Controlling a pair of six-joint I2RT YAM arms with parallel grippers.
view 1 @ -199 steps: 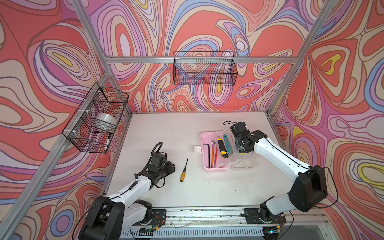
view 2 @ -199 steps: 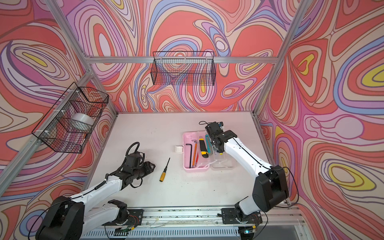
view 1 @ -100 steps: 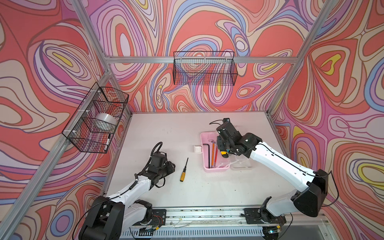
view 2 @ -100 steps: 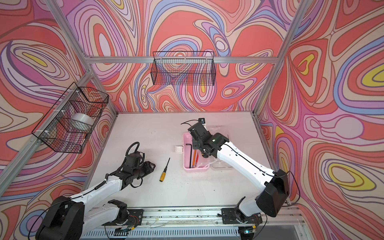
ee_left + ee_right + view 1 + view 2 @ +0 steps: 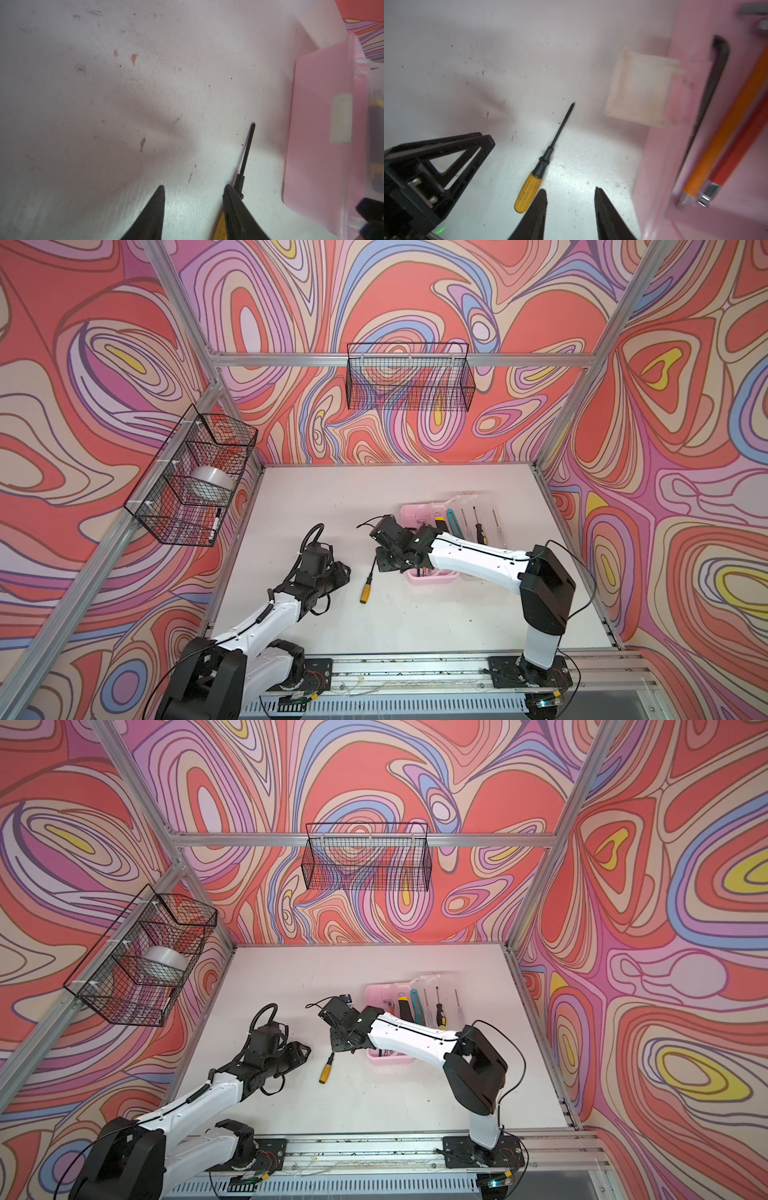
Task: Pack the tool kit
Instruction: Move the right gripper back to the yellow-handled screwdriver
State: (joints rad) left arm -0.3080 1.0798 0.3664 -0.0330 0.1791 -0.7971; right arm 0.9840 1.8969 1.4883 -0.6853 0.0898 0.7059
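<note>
1. On the table (image 5: 415,626), just beside the long wall of the pink case (image 5: 430,577) but outside it and not touching it, lies the yellow-handled screwdriver (image 5: 367,588). It is the one tool lying away from the case, so fetching it looks like the step in hand.
2. The right gripper (image 5: 570,189) hangs over the bare strip between the handle and the case. Its fingers are moderately apart with nothing between them, and the handle sits just outside one finger. Shift sideways until the handle is centred before going down.
3. Keep the fingers crossing the handle squarely. Grip the ribbed yellow part, not the thin black shaft, which would likely pivot or slip.
4. The left gripper (image 5: 194,185) sits low just beside the same screwdriver, its fingers also apart and empty. The two grippers are near each other, so only one should go in, and the left is best kept clear.
5. After lifting, lay the tool lengthwise in the case beside the hex keys (image 5: 726,128). Carry the tip clear of the white handle (image 5: 641,89) on the wall.
</note>
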